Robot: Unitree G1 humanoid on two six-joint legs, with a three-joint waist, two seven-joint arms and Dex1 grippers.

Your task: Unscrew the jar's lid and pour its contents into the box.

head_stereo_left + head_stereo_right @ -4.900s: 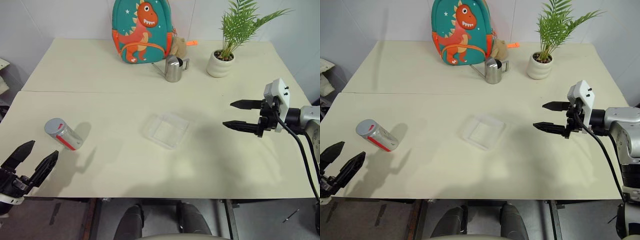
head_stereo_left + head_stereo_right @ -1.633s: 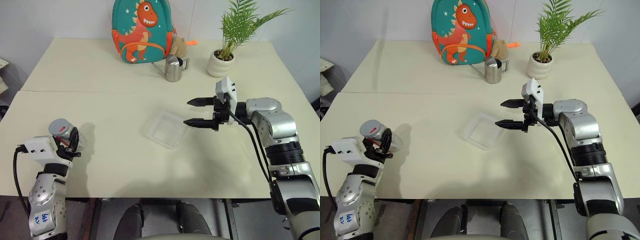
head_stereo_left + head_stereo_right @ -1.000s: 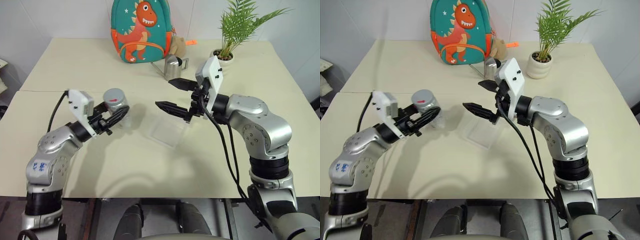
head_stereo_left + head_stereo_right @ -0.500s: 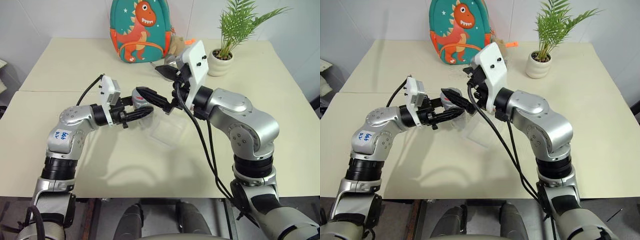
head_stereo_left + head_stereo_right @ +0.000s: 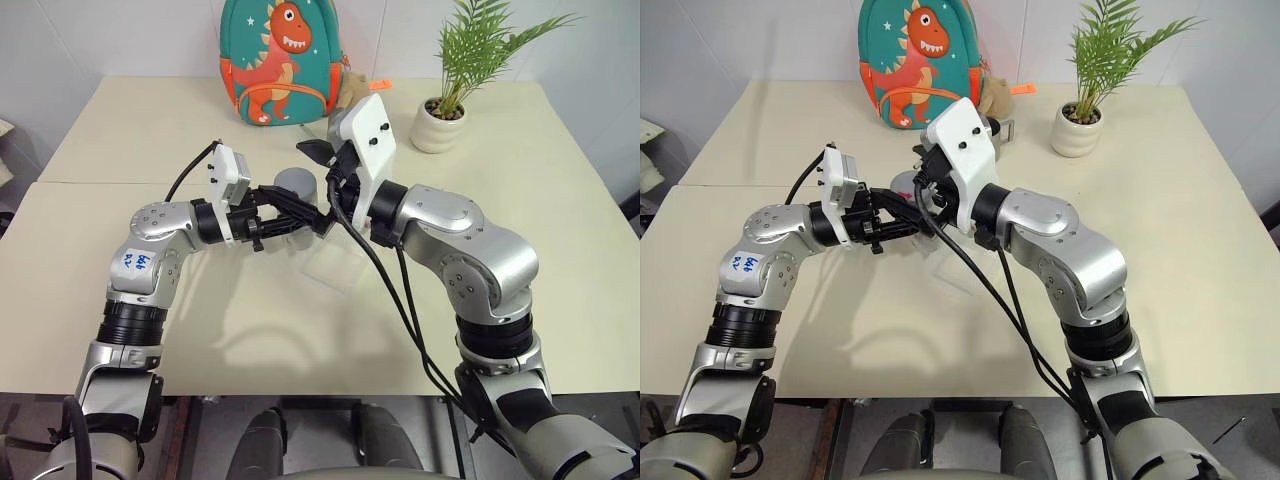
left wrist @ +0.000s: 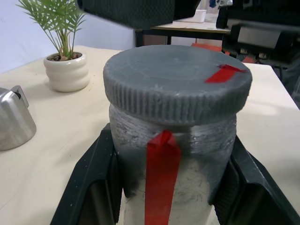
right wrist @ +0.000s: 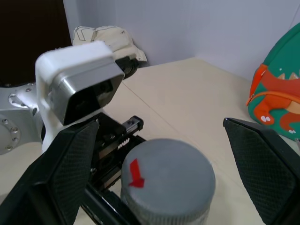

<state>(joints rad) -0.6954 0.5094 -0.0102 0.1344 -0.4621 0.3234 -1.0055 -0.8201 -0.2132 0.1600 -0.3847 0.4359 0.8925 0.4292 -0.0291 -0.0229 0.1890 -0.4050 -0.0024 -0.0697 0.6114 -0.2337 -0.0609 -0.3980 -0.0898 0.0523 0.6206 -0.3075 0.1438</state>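
Above the middle of the cream table (image 5: 180, 350), one jar (image 6: 173, 187) is held up off the surface, and it is a dull metallic grey with a rough, brushed-looking side and a strip of red running down it. Its lid (image 6: 177, 79) is on, one round grey cap with a ribbed edge, as wide as the jar, carrying a small red mark on its flat top. The left gripper (image 5: 290, 215) is clamped on the jar, a black finger (image 6: 96, 185) pressed on each side of the body below the cap. The right gripper (image 7: 159, 154) is spread wide, its two textured black fingers (image 7: 70, 164) standing well out to either side of the lid and not touching it; from the head cameras it reaches in from the right, meeting the left gripper at the jar. Whether anything is inside the jar cannot be told through the grey wall. One clear plastic box (image 5: 335, 265) lies flat on the table just below and to the right of the held jar, partly hidden by the right arm. At the far edge: one teal dinosaur backpack (image 5: 280, 60), one small potted palm (image 5: 450, 110) in a white pot, one shiny steel pitcher (image 6: 11, 119) between them.
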